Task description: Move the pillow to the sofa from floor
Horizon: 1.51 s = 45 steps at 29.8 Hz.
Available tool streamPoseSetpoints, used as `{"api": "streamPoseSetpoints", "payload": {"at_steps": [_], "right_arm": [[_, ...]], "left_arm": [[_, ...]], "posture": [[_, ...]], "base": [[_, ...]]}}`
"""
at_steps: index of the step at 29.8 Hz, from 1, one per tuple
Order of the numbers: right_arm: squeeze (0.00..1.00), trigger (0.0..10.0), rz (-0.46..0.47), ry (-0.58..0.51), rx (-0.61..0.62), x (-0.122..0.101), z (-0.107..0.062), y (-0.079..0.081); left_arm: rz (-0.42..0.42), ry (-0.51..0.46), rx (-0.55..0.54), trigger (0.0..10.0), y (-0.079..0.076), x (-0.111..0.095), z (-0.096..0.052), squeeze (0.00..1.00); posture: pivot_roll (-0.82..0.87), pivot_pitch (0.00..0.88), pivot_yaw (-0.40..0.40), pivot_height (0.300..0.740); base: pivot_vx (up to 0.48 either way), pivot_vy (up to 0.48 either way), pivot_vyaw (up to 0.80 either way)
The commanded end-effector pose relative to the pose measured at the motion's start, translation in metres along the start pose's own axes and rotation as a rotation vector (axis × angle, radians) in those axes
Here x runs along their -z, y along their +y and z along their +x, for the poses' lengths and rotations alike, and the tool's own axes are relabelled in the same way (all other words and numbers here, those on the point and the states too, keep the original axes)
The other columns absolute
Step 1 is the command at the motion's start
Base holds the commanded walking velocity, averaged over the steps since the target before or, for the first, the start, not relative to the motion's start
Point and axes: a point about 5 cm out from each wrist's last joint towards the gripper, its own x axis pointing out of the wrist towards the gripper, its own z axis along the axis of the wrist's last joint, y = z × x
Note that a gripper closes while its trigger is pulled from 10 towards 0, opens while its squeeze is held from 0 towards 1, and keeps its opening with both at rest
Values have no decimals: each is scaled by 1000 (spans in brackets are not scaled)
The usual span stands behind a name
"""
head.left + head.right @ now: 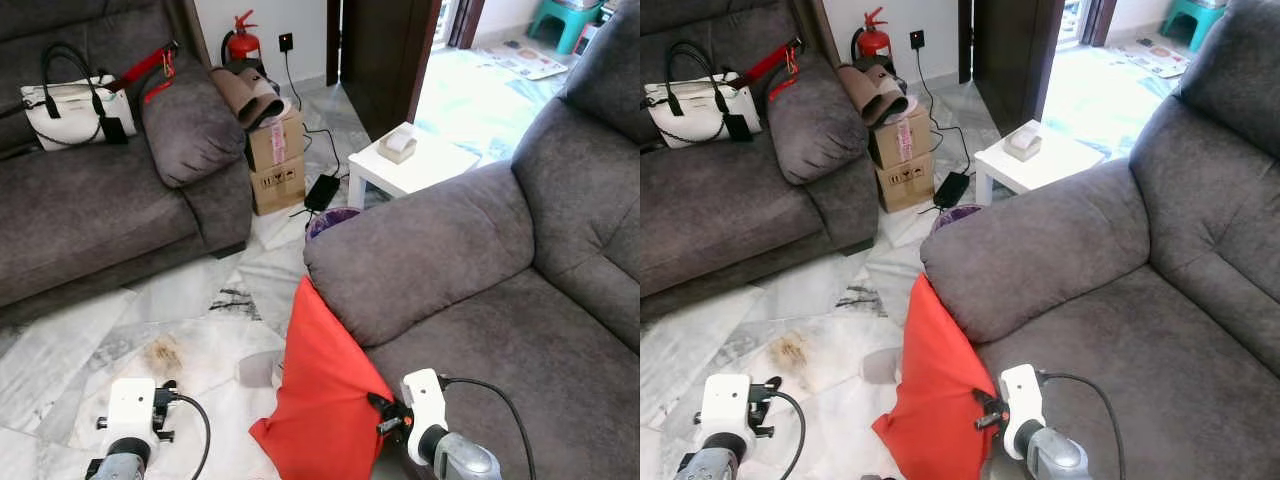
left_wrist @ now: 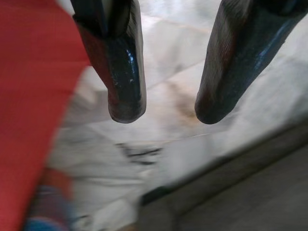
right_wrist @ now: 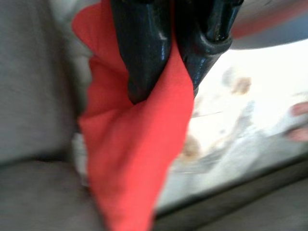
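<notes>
The right pincer is clamped on the red pillow; the robot should lift it clear before swinging onto the sofa just beside. The left pincer hangs apart.

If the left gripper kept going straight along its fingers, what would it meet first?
Most likely the marble floor: the open left gripper points at bare tile, the red pillow off to one side. Depth is unclear.

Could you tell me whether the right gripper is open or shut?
Shut: the right gripper pinches the red pillow fabric.
</notes>
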Motion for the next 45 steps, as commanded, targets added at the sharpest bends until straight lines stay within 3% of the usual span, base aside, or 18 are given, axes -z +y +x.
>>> {"api": "streamPoseSetpoints", "payload": {"at_steps": [1,6,12,21,25,28,29,33,35,36,38,41,45], "right_arm": [[0,10000,-45,-60,-58,-13,0,0],[0,10000,-224,75,-305,-9,-11,1],[0,10000,-291,164,-488,-6,-21,4],[0,10000,-344,225,-649,-2,-26,15],[0,10000,-371,196,-601,-8,-23,14],[0,10000,-381,170,-559,-11,-21,13],[0,10000,-405,157,-439,-14,-17,6],[0,10000,-384,85,-242,-22,-15,-7],[0,10000,-314,13,-107,-29,-15,-15],[0,10000,-195,-84,5,-32,-17,-21],[0,10000,-105,-148,53,-30,-19,-23],[0,10000,-2,-212,105,-25,-20,-21],[0,10000,57,-251,133,-24,-16,-16]], "left_arm": [[8,17,57,10000,-1,1,-2,0],[119,35,305,10000,-3,-14,1,0],[249,89,604,10000,-8,-27,-6,0],[304,151,823,10000,-5,-47,-16,0],[310,164,867,10000,-9,-54,-19,0],[304,147,846,10000,-12,-54,-17,0],[303,110,773,10000,-13,-54,-11,0],[260,61,611,10000,-12,-54,-3,0],[180,43,481,10000,-10,-53,2,0],[60,12,310,10000,-7,-52,6,0],[-53,-7,207,10000,-6,-48,7,0],[-168,-39,131,10000,-9,-46,6,0],[-165,-85,119,10000,-14,-52,7,0]], "posture": [[118,149,53,740],[109,141,59,740],[108,134,60,740],[108,124,65,740],[105,111,68,740],[104,103,70,740],[104,100,69,740],[102,95,68,740],[103,93,67,740],[100,93,66,740],[100,92,66,740],[92,92,65,740],[91,102,65,740]], "base": [[0,0,0],[0,0,0],[0,0,0],[0,0,0],[0,0,0],[0,0,0],[0,0,0],[0,0,0],[0,0,0],[0,0,0],[0,0,0],[0,0,0],[0,0,0]]}}
